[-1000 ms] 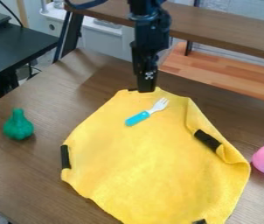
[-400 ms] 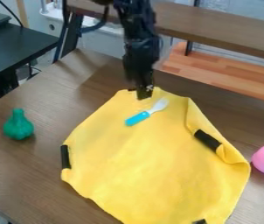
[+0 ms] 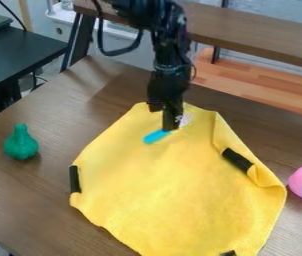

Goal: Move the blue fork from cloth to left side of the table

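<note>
Slender blue-handled plastic fork [image 3: 156,136], presumably light, stiff, somewhat slippery; best grasped mid-handle. Black gripper [image 3: 170,122] over it; open or closed, indeterminable.

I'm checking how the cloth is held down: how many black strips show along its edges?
3. On the yellow cloth, as pictured: a left strip, a right strip and a bottom strip. The end effector may hide another at the top.

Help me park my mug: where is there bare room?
Bare tabletop lies between the green toy and yellow cloth; the cloth's middle is bare too. It's crowded at the cloth's far end, where the claw hangs over the blue fork.
</note>
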